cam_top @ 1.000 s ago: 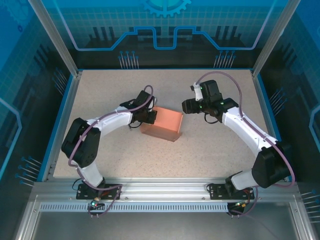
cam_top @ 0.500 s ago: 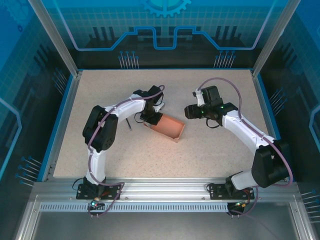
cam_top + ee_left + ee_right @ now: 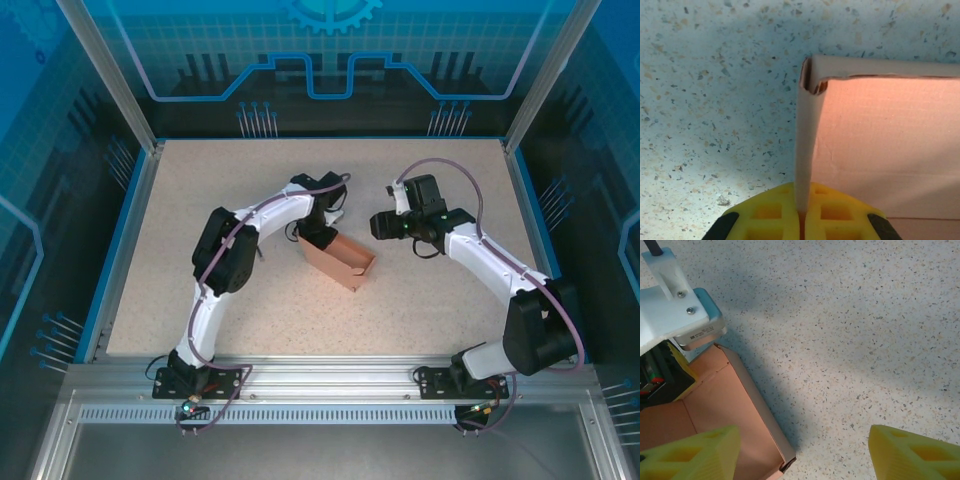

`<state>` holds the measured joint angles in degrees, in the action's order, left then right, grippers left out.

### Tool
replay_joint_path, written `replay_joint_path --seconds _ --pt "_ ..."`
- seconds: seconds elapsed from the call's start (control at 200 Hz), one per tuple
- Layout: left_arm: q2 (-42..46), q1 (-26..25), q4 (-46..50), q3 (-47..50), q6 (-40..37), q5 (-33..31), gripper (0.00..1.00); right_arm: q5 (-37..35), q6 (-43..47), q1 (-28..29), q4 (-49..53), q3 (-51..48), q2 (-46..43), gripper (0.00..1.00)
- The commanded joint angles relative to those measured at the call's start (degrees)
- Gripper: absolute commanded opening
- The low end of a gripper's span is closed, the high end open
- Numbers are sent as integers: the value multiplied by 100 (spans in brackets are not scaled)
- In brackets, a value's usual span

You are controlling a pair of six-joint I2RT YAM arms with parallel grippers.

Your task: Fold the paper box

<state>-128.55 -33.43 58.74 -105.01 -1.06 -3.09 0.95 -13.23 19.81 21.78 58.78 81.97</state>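
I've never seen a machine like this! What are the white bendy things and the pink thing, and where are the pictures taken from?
They are two robot arms bolted to a speckled table. Each ends in a gripper, a hand with two yellow fingers. One picture looks down from above; the other two come from cameras on the wrists. The pink thing is an open paper box. The left gripper is shut on one thin wall of it. The right gripper is open, holds nothing and hangs beside the box.
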Motion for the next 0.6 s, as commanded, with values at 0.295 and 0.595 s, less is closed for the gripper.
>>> replay_joint_path --seconds 0.295,0.595 --pt "-1049 -598 278 -529 -589 -1323 6 -25 -8 -196 -50 -209 -109 69" --pt "-623 -665 -246 -456 -2091 -1364 8 -165 -247 -644 72 -618 -657 70"
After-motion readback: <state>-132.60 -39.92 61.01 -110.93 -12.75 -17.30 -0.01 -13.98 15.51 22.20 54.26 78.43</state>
